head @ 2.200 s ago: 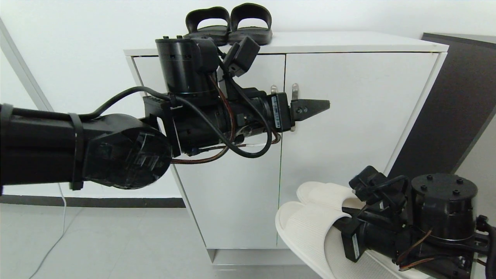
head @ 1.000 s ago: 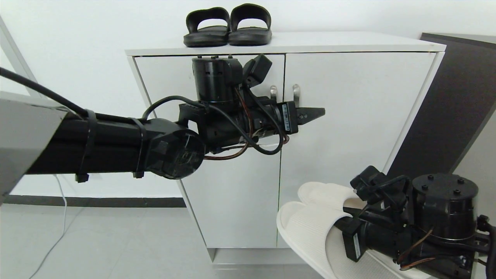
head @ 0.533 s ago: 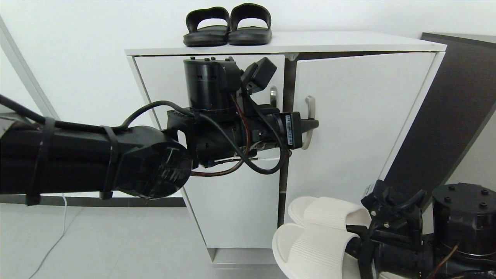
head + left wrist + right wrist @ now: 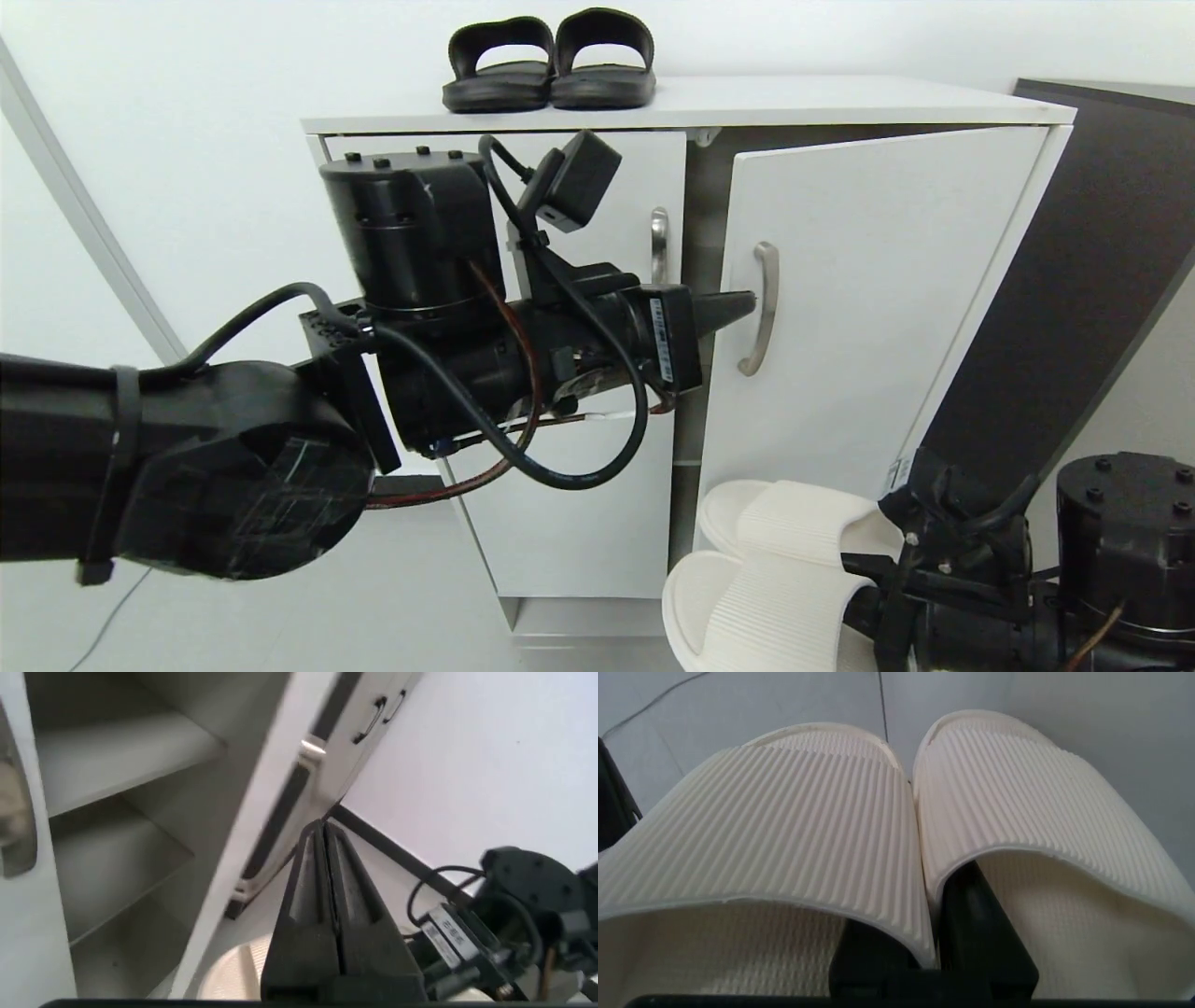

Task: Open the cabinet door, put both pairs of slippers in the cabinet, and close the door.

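White wall (image 4: 187, 75), dark baseboard (image 4: 383, 840), pale grey floor (image 4: 373, 616), dark panel (image 4: 1102, 233) at right

I see the white cabinet (image 4: 840, 98) standing on the grey floor (image 4: 373, 611), with black slippers (image 4: 549, 84) side by side on its top, towards the left

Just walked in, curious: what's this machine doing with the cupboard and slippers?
The left arm has its shut jaws clear of the silver bar handle on the right door of the white cabinet, and that door stands partly open. The right arm grips a pair of white ribbed slippers in its jaws, low before the cabinet. A pair of black rubber slippers sits on the cabinet top.
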